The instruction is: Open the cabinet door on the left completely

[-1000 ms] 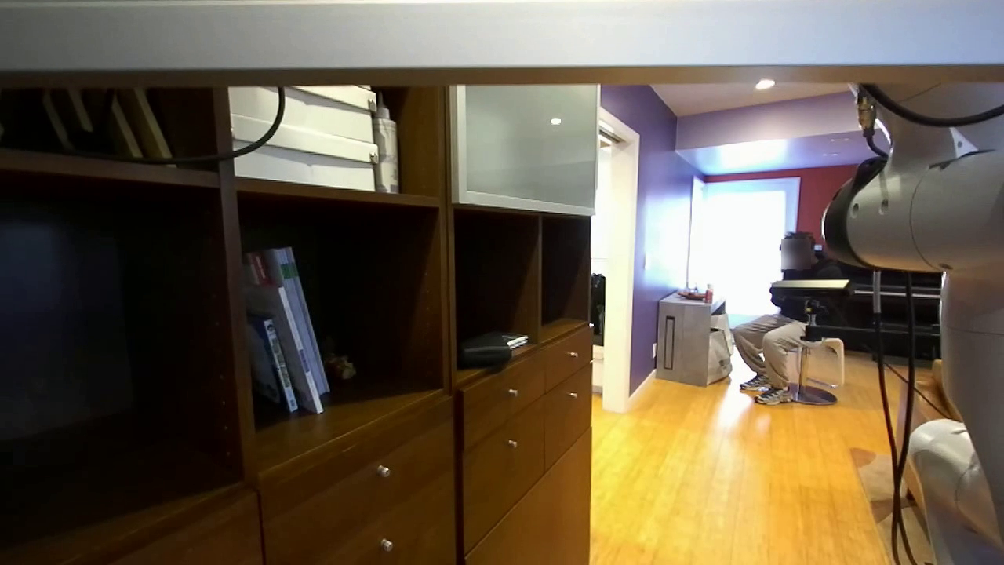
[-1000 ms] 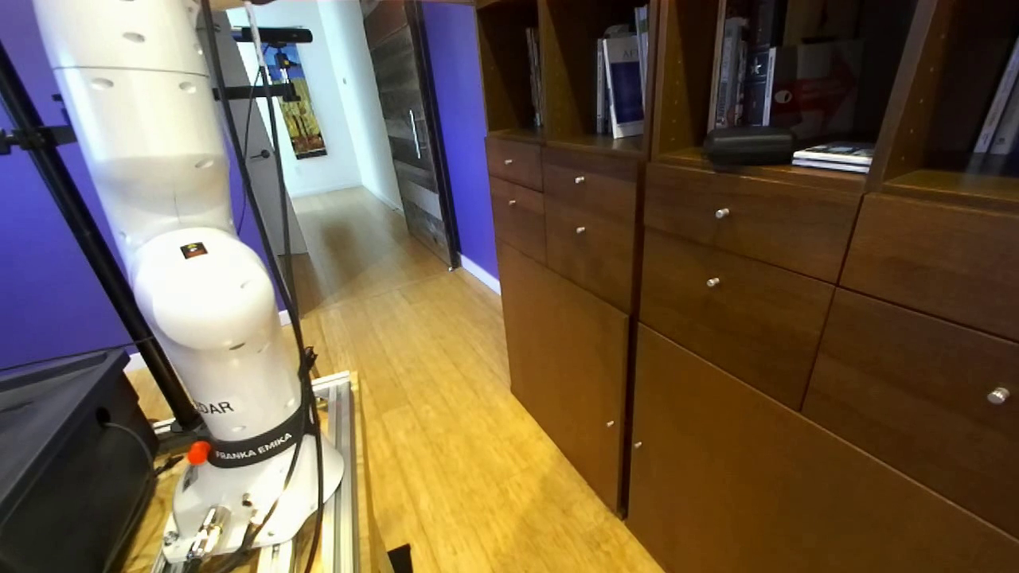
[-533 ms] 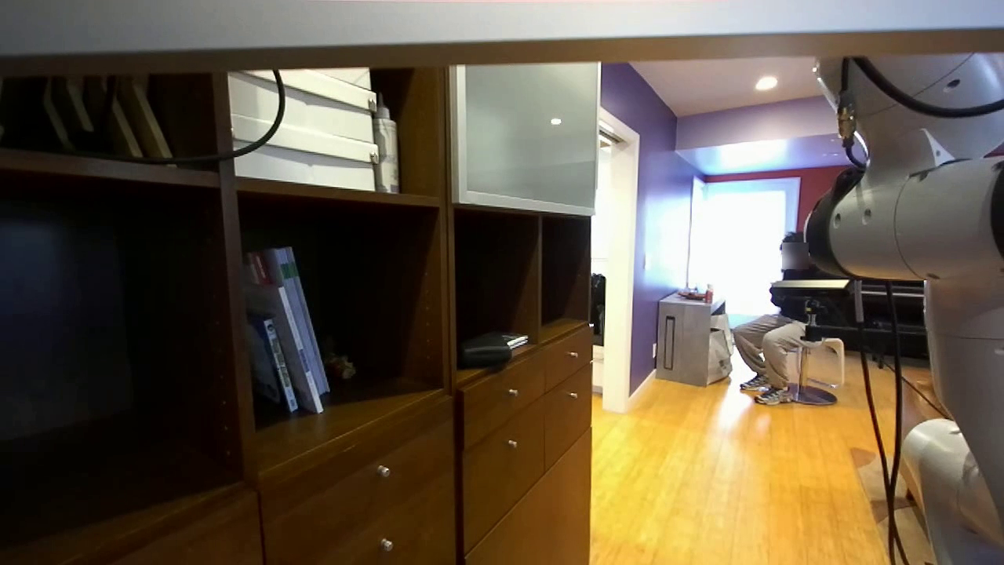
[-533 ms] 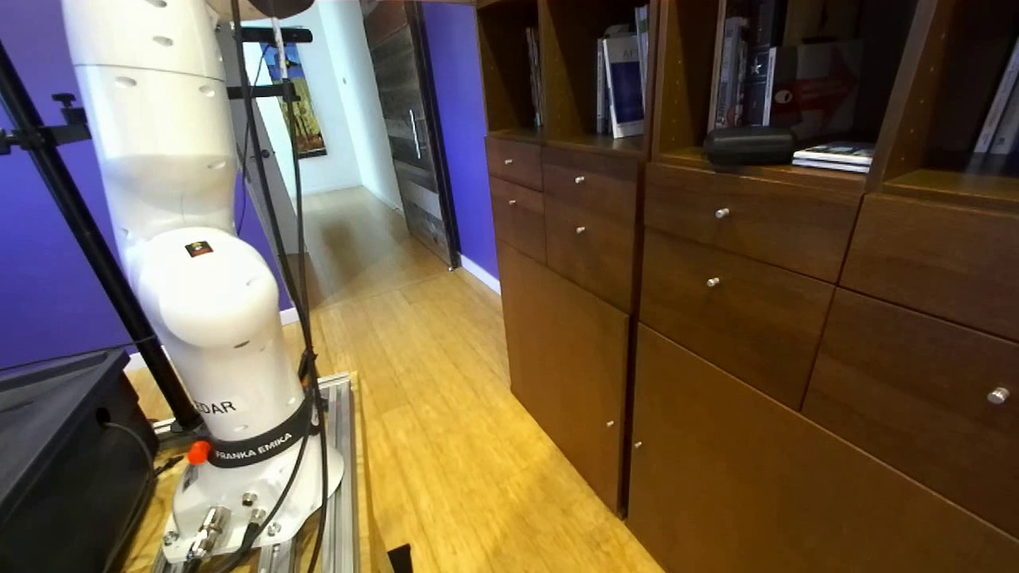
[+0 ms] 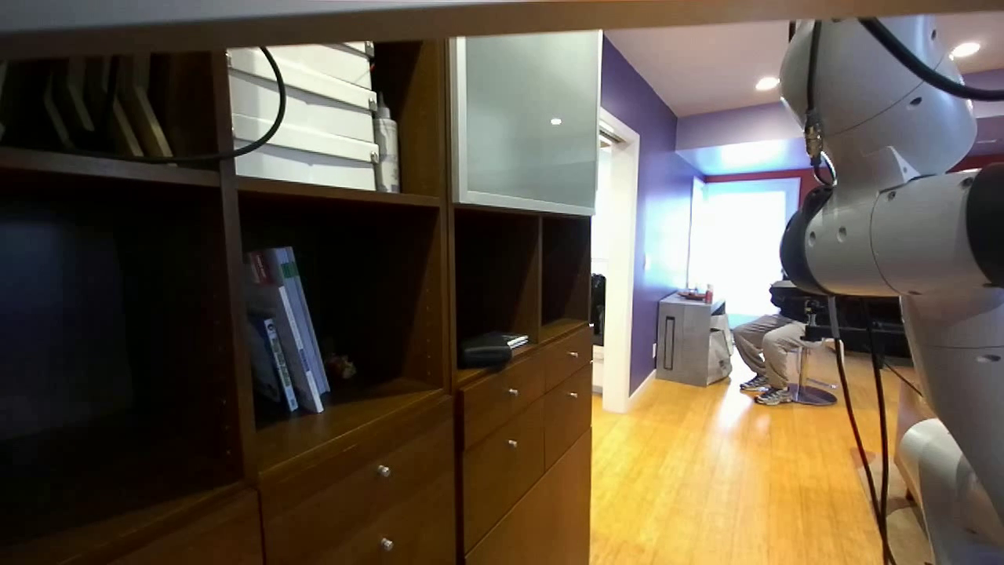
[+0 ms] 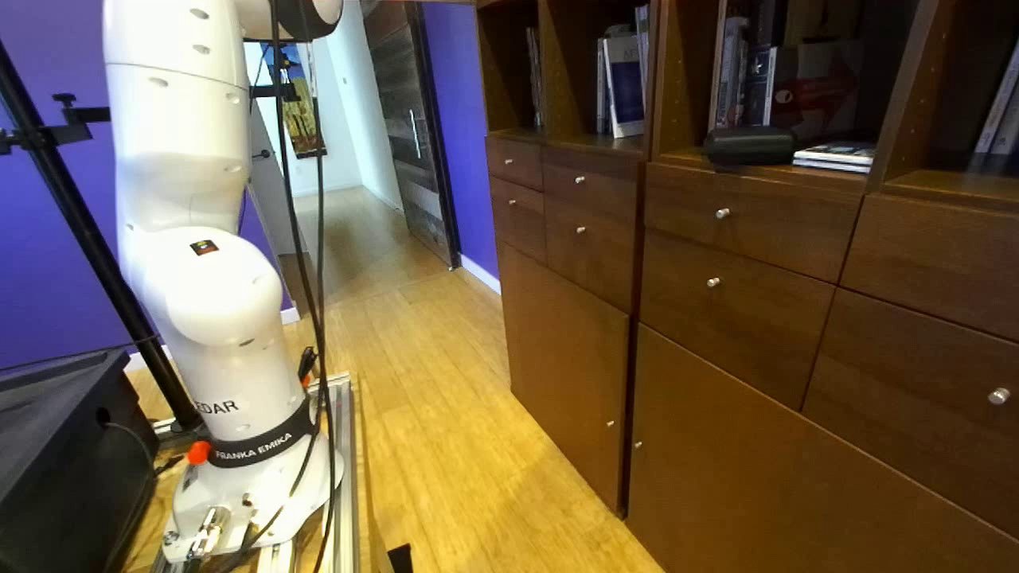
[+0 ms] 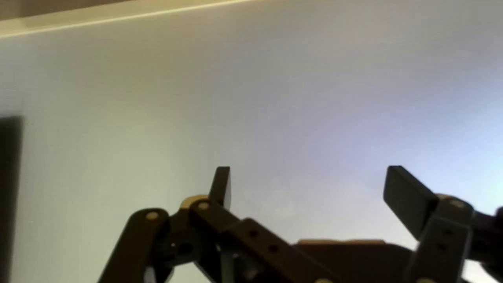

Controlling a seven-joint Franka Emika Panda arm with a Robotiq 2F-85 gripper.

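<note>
The cabinet door [image 7: 275, 98] is the pale frosted panel with a light frame that fills most of the wrist view. A long grey bar [image 5: 314, 27] across the top of an exterior view looks like its lifted lower frame edge. My gripper [image 7: 308, 169] is open, with nothing between its fingers, facing the panel; whether it touches cannot be told. The gripper is out of view in both exterior views. The dark wooden cabinet [image 5: 447, 314] also shows in an exterior view [image 6: 748, 247]. Another frosted panel [image 5: 525, 118] hangs shut on it.
My arm [image 5: 918, 235] stands opposite the cabinet with hanging cables; its base [image 6: 255, 485] is on a cart beside a black stand [image 6: 68, 215]. Shelves hold white boxes [image 5: 306, 141], books [image 5: 286, 329] and a black case [image 6: 748, 147]. A person [image 5: 776, 337] sits in the background.
The grey bar at the top has risen in the exterior view, showing more of the shelves and frosted panel. The arm has swung inward, and more of its upper links show.
</note>
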